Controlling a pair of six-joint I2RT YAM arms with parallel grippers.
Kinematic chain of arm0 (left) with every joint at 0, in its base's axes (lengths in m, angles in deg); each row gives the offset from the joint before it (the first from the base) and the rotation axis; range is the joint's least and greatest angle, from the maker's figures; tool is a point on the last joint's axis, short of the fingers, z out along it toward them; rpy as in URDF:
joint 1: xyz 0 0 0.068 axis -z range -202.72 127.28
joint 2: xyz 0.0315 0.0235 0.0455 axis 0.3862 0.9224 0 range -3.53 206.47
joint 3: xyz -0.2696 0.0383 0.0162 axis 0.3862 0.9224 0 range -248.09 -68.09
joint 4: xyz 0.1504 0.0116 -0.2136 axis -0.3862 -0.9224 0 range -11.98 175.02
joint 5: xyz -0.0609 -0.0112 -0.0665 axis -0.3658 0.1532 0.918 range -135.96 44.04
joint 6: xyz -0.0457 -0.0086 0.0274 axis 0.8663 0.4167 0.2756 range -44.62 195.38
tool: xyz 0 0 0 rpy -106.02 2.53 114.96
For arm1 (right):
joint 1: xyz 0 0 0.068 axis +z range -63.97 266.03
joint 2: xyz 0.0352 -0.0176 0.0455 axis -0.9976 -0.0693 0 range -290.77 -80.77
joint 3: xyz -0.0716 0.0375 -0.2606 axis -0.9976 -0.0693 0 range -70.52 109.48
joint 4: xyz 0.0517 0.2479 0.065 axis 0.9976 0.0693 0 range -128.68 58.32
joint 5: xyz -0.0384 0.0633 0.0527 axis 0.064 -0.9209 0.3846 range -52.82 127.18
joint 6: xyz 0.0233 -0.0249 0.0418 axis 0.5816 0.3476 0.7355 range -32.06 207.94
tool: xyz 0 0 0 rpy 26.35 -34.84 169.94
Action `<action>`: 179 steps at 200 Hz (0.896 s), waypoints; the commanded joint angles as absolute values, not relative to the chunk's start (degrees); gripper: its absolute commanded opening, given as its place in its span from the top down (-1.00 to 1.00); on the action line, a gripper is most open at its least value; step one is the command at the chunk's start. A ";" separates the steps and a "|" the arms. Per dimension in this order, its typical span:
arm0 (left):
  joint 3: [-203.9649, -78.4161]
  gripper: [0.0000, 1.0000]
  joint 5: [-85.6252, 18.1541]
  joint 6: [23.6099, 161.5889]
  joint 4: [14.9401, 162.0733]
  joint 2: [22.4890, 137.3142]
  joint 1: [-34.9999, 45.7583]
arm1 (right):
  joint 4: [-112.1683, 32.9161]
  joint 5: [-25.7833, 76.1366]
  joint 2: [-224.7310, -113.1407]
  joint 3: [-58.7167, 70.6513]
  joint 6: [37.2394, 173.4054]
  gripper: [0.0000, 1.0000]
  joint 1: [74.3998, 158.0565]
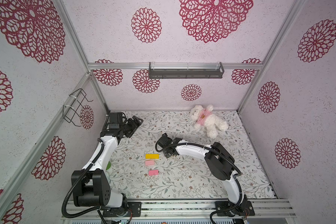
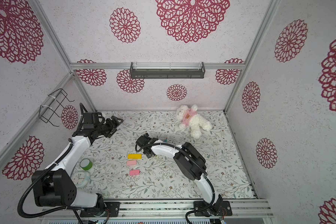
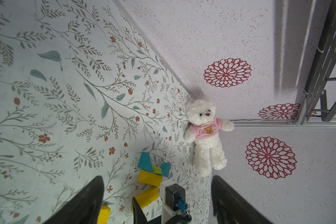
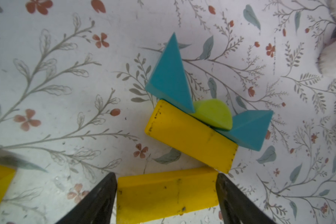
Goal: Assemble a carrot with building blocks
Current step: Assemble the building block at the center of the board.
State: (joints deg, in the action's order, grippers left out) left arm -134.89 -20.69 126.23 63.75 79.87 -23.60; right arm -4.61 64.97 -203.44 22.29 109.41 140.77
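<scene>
**Right jaws astride the second bar**

Right gripper (image 4: 165,174) jaws stand apart at the ends of a yellow bar (image 4: 166,194) lying flat on the floral table (image 1: 192,180) — just beside the half-built carrot (image 4: 190,135), topped with teal triangles (image 4: 169,77) and a lime-green piece (image 4: 213,114). Left gripper (image 3: 156,178) gapes empty.

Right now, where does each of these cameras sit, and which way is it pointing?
Top views: high above the arms' bases, looking down on the floral table; left arm and right arm both show.
Left wrist: looks across the table at the plush bear; left gripper and right arm's tip show.
Right wrist: low, looks down at the yellow bars; right gripper flanks one.
Shared: both wrist views show the teal triangles and green piece.
</scene>
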 commanded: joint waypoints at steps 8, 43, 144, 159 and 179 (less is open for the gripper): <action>-135.31 -0.77 -20.27 126.53 64.73 79.18 -23.34 | -2.55 69.87 -204.37 25.01 107.75 -0.64 140.91; -135.31 -0.77 -20.30 126.53 64.79 79.16 -23.34 | -2.80 69.36 -204.07 26.22 106.93 -0.64 140.78; -135.32 -0.77 -20.32 126.53 64.81 79.48 -23.32 | -8.18 61.99 -192.09 10.62 104.58 -0.66 140.78; -135.32 -0.77 -20.39 126.53 64.79 79.54 -23.33 | -8.05 61.61 -192.93 10.53 104.52 -0.67 140.84; -135.24 -0.77 -20.42 126.53 64.74 79.52 -23.33 | -8.26 61.26 -193.61 10.61 104.42 -0.67 140.93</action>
